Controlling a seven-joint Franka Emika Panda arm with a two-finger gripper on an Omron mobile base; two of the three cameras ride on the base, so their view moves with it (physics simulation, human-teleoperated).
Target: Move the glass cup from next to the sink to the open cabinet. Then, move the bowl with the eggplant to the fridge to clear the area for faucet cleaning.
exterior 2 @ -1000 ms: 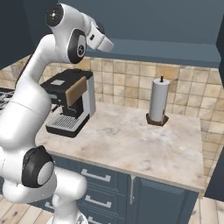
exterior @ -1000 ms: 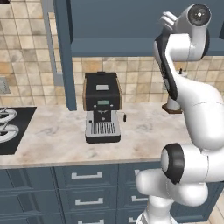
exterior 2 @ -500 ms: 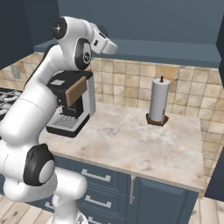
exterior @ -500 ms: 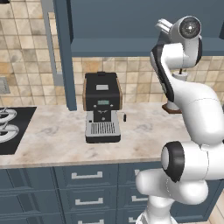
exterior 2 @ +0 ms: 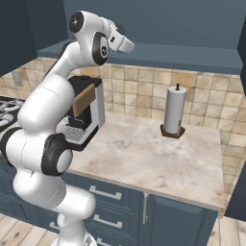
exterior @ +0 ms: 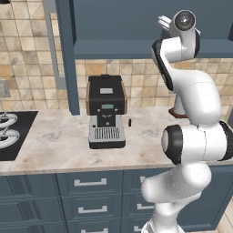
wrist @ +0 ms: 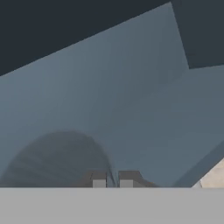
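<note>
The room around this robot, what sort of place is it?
A kitchen, by the look of it, though computer-drawn. A coffee machine and a paper towel roll stand on a marble counter over blue drawers, with a stove at one end.

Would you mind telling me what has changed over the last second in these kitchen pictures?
The arm has swung its upper part and hand further up and forward toward the open cabinet; the hand stays shut, and the wall of a clear glass cup shows between its fingertips in the hand view. The coffee machine, the paper towel roll and the counter stayed as they were.
</note>
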